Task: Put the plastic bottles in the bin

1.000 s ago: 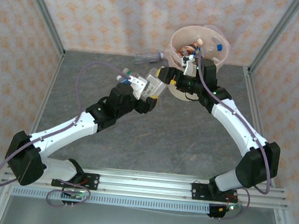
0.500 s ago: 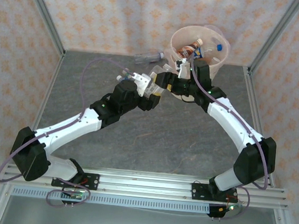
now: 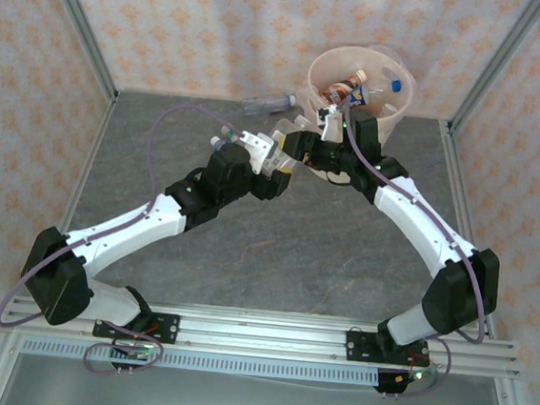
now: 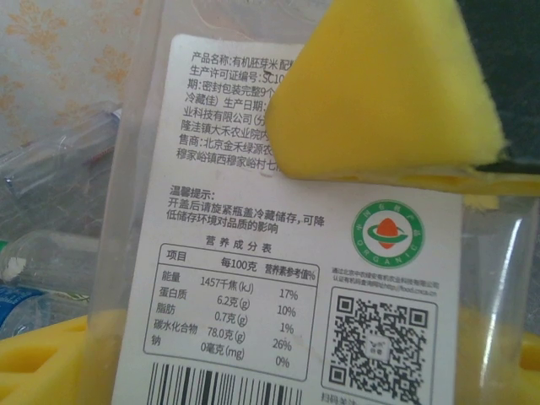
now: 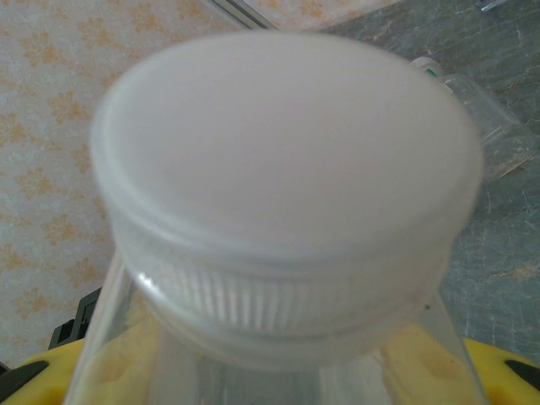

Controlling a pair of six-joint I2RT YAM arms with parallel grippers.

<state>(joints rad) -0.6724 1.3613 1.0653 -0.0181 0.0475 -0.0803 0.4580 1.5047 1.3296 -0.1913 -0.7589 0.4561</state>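
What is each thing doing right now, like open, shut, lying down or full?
Held bottle: cap on, up off the ground between both arms.
Left jaws: closed on its label.
Right jaws: either side of its capped end; grip unclear.
Bin: upright, open, with bottles inside.
Far bottle: lying on its side, outside the bin.
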